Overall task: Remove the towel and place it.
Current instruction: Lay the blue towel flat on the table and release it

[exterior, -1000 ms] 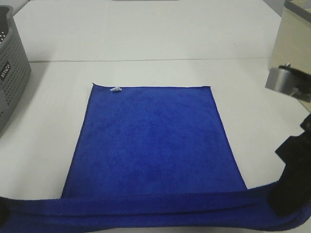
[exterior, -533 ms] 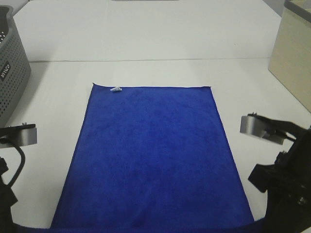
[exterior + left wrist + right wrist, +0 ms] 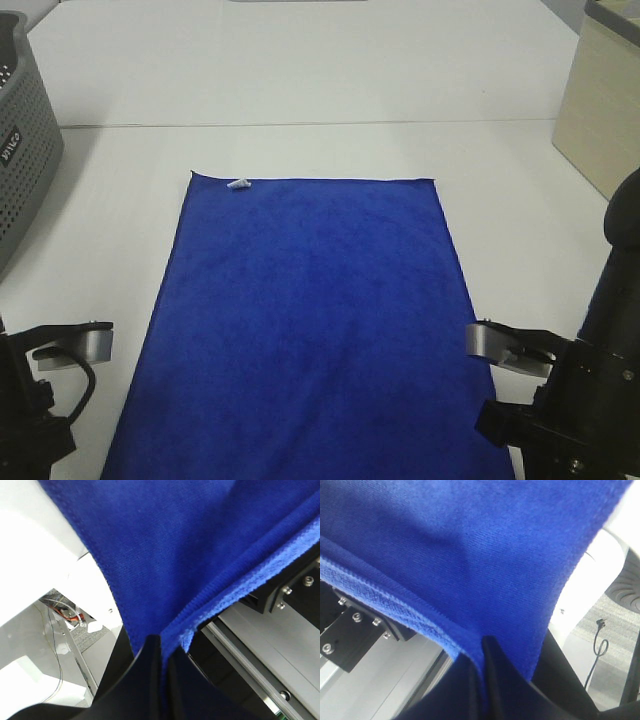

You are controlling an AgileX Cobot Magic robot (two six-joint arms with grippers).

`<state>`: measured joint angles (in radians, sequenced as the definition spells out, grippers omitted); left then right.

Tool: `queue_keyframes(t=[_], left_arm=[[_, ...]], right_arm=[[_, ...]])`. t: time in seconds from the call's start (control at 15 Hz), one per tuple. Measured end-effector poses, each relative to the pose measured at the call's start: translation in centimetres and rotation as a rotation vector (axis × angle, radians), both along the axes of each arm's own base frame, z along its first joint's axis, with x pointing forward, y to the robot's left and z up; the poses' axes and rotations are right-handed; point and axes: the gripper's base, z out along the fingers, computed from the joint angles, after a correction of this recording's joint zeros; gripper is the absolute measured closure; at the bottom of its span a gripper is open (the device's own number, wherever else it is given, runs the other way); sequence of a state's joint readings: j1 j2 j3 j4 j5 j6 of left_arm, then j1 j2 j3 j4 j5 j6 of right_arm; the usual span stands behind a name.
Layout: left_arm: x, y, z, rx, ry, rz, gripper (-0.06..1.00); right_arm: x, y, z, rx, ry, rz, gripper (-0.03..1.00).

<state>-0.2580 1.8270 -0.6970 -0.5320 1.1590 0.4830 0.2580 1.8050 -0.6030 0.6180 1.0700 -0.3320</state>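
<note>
White tabletop (image 3: 300, 80) fills the high view; a grey perforated basket (image 3: 30, 170) sits at its left edge; the left gripper (image 3: 161, 642) has its jaws clamped on the near hem of the towel (image 3: 310, 320), which lies spread flat mid-table, its white tag (image 3: 238, 185) at the far left corner; the right gripper (image 3: 484, 642) pinches the same hem, jaws together on the cloth; a pale wooden box (image 3: 600, 110) stands at the right.

A: Where is the high camera?
B: Up above, looking down and forward over the counter (image 3: 300, 90) and the towel (image 3: 310, 320).
A: And the wrist ones?
B: Very close, looking along their fingers (image 3: 147, 680). All three see the towel.
</note>
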Motion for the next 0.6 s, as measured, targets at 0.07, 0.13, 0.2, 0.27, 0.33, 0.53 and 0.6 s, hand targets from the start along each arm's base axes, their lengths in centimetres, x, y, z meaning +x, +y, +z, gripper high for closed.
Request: queue_keyframes(t=[0.07, 0.13, 0.2, 0.27, 0.33, 0.53, 0.6], left_arm=[[0.0, 0.0, -0.4, 0.002, 0.010, 0.002, 0.94], [0.1, 0.0, -1.0, 0.008, 0.020, 0.008, 0.94], [0.2, -0.1, -1.8, 0.017, 0.024, 0.017, 0.94], [0.3, -0.1, -2.3, 0.026, 0.023, 0.024, 0.94], [0.3, -0.1, -2.5, 0.027, 0.033, 0.029, 0.94], [0.2, -0.1, -2.7, 0.026, 0.045, 0.035, 0.94], [0.2, -0.2, -2.7, 0.022, 0.047, 0.035, 0.94]], right_arm=[[0.0, 0.0, -0.2, -0.003, 0.008, -0.001, 0.95], [0.0, 0.0, -0.5, -0.009, 0.016, -0.002, 0.95], [0.1, 0.0, -0.6, -0.012, 0.007, -0.005, 0.95], [0.1, 0.0, -0.8, -0.018, -0.004, -0.009, 0.95], [0.2, -0.1, -1.0, -0.024, -0.008, -0.012, 0.95], [0.2, -0.1, -1.4, -0.030, 0.009, -0.012, 0.95], [0.2, -0.1, -1.4, -0.030, 0.009, -0.012, 0.95]])
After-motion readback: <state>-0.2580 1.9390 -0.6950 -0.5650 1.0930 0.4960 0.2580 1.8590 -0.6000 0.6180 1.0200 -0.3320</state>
